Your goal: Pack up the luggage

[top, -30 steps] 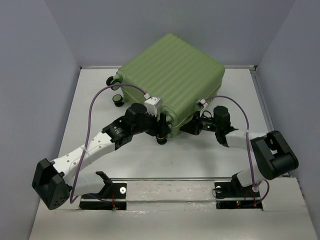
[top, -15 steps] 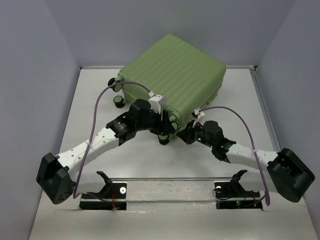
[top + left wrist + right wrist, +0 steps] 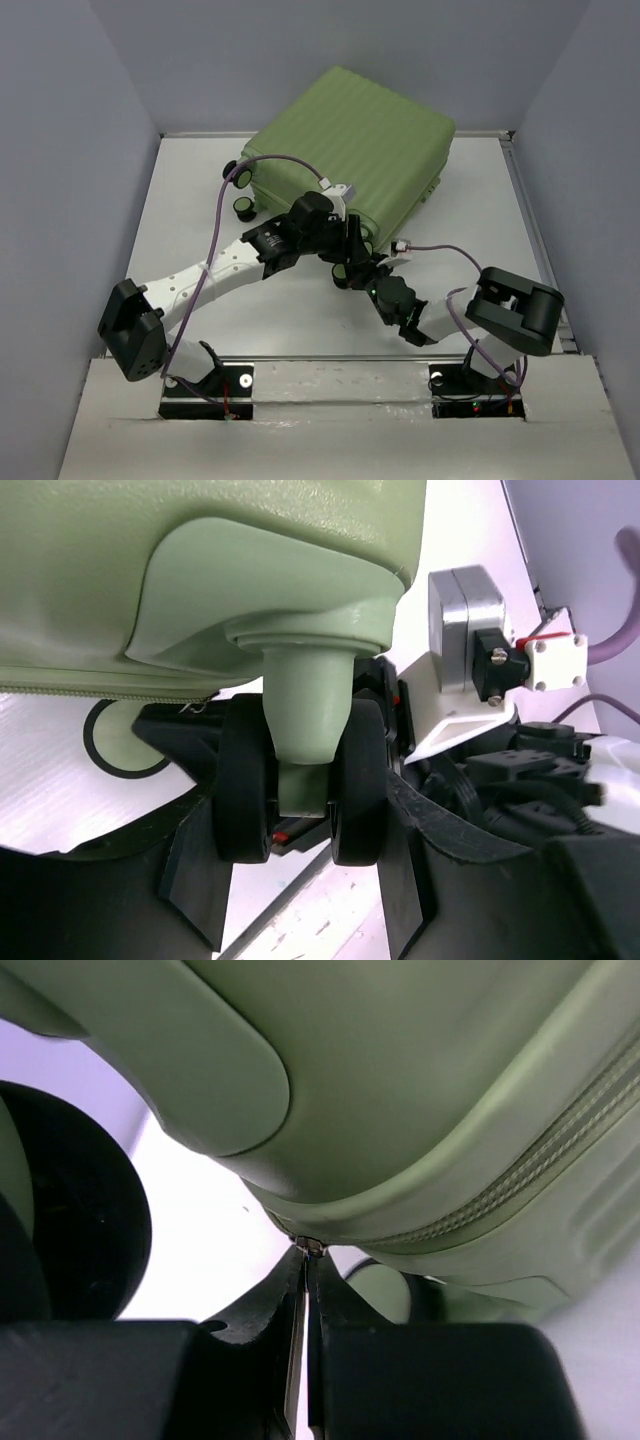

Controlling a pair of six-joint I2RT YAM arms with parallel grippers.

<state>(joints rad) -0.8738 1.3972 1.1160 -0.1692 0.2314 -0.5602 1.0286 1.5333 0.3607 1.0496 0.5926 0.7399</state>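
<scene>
the luggage (image 3: 350,140) was laid closed on the table (image 3: 190,220), toward its far side. a black wheel (image 3: 358,780) at its near corner was clamped between the left gripper's (image 3: 345,260) jaws. the right gripper's (image 3: 308,1260) jaws were pressed together at the zipper seam (image 3: 520,1175) just beside it.

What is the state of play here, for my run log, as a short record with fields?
luggage: closed, lying ribbed shell up on the table
left gripper: fingers either side of a twin caster wheel at the near corner, apparently clamped on it
right gripper: shut, tips pinching what looks like the zipper pull at the seam
</scene>
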